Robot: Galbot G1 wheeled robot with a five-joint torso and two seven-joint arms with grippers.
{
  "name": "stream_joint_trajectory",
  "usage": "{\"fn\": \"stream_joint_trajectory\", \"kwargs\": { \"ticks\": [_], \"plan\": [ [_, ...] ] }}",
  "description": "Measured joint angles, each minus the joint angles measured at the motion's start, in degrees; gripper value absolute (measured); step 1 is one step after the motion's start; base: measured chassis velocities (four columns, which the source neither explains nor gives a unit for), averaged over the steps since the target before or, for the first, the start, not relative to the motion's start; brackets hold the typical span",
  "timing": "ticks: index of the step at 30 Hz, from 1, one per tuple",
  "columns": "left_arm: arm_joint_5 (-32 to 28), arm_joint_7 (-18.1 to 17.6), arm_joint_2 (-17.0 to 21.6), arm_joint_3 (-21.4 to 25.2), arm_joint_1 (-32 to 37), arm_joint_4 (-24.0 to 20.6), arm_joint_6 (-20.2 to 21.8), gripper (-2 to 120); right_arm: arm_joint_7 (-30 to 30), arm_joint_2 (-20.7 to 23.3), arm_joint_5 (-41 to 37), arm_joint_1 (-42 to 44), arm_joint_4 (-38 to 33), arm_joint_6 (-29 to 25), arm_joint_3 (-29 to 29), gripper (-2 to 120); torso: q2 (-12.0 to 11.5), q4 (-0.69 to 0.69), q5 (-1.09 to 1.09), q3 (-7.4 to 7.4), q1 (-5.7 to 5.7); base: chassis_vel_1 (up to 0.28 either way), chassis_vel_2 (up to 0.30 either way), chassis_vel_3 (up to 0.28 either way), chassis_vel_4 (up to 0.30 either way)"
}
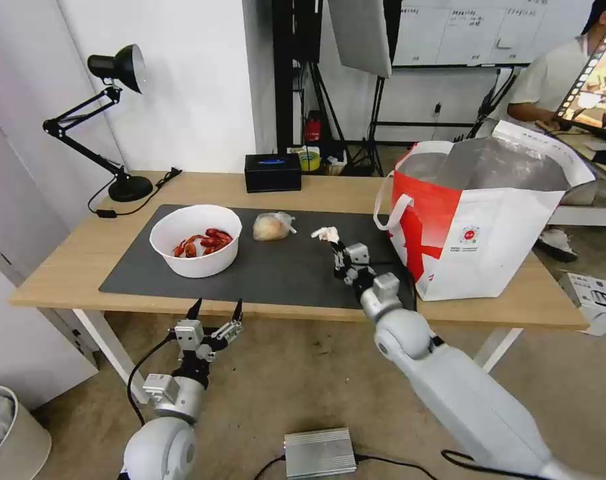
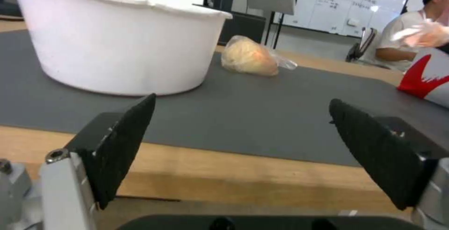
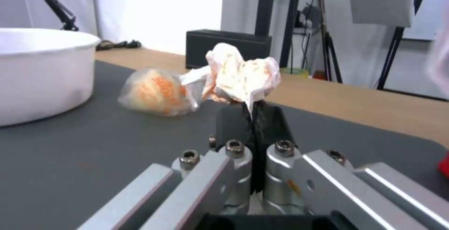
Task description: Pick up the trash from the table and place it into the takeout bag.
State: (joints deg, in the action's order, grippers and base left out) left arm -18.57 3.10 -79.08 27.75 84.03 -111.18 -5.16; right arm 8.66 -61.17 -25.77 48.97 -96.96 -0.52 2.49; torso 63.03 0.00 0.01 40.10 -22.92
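The left gripper (image 1: 216, 309) hangs just short of the table's near edge, just above the tabletop level, its two black fingers (image 2: 122, 145) spread wide apart with nothing between them. In the left wrist view it faces the white bowl (image 2: 117, 44) across the strip of bare wood and the near edge of the dark grey mat (image 2: 262, 117).

The right gripper (image 1: 332, 244) is over the mat, to the right of centre and raised clear of its surface, clenched on the crumpled white tissue (image 1: 327, 234). In the right wrist view its fingers (image 3: 269, 123) are pressed together, with the tissue (image 3: 241, 73), stained orange, bunched above their tips.

On the table (image 1: 69, 263), the white bowl (image 1: 195, 241) stands on the left part of the mat (image 1: 283, 273), with red crayfish (image 1: 204, 243) inside. Right of the bowl and a little farther back lies the small clear bag with a tan lump (image 1: 272, 227), on the mat, between the bowl and the held tissue.

The takeout bag (image 1: 479, 220) stands upright at the right end of the table, just right of the right gripper, mouth open, silver foil lining showing, a white strap handle (image 1: 389, 210) hanging on its left side.

At the far edge stand the black tissue box (image 1: 273, 172) in the middle and the black desk lamp (image 1: 106, 120) at the far left corner.
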Motion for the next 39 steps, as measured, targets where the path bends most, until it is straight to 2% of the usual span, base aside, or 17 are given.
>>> {"fn": "stream_joint_trajectory", "kwargs": {
  "ticks": [1, 9, 12, 16, 21, 30, 33, 39],
  "plan": [
    [0.0, -0.06, 0.02, -0.27, -0.48, 0.13, 0.06, 100, -1.15, 1.39, 0.76, 3.08, -2.66, -1.05, -2.56, 0, 0.0, -0.01, -0.01, 0.0, 0.0, 0.0, 0.0, 0.0, 0.0],
    [-0.83, -0.15, 1.49, 0.03, -1.59, 0.35, 0.31, 100, -5.31, 4.81, 5.13, 10.85, -8.85, -6.48, -9.4, 0, 0.0, -0.01, -0.01, 0.0, 0.0, 0.0, 0.0, 0.0, 0.0],
    [-0.98, -0.16, 1.69, 0.21, -1.64, 0.32, 0.35, 100, -6.19, 5.01, 5.63, 11.83, -9.99, -8.1, -10.8, 0, 0.0, -0.01, -0.01, 0.0, 0.01, 0.0, 0.0, 0.0, 0.0],
    [-1.11, -0.18, 2.11, 0.58, -1.64, 0.45, 0.36, 100, -9.88, 5.05, 7.69, 12.09, -10.86, -13.54, -14.07, 0, 0.0, 0.0, -0.01, 0.01, 0.0, 0.0, 0.0, 0.0, 0.0],
    [-1.19, -0.19, 2.52, 0.75, -1.63, 0.69, 0.37, 100, -11.19, 5.62, 7.58, 10.83, -12.05, -16.68, -17.39, 0, 0.0, 0.0, -0.02, 0.01, 0.0, 0.0, 0.0, 0.0, 0.0],
    [-1.16, -0.19, 2.44, 0.16, -1.74, 1.22, 0.38, 100, -11.08, 5.97, 6.89, 9.11, -12.14, -22.05, -23.4, 0, 0.0, 0.0, -0.01, 0.01, 0.0, 0.0, 0.0, 0.0, 0.0],
    [-0.93, -0.19, 2.12, -0.34, -1.78, 1.53, 0.39, 100, -9.01, 5.41, 7.64, 8.94, -12.01, -24.28, -26.91, 0, 0.0, 0.0, -0.01, 0.01, 0.0, 0.0, 0.0, 0.0, 0.0],
    [-0.69, -0.16, 1.98, -0.44, -1.54, 1.65, 0.37, 100, -4.96, 4.8, 7.86, 8.4, -11.99, -24.7, -29.95, 0, 0.0, 0.0, -0.01, 0.01, 0.0, 0.0, 0.0, 0.0, 0.0]
  ]
}}
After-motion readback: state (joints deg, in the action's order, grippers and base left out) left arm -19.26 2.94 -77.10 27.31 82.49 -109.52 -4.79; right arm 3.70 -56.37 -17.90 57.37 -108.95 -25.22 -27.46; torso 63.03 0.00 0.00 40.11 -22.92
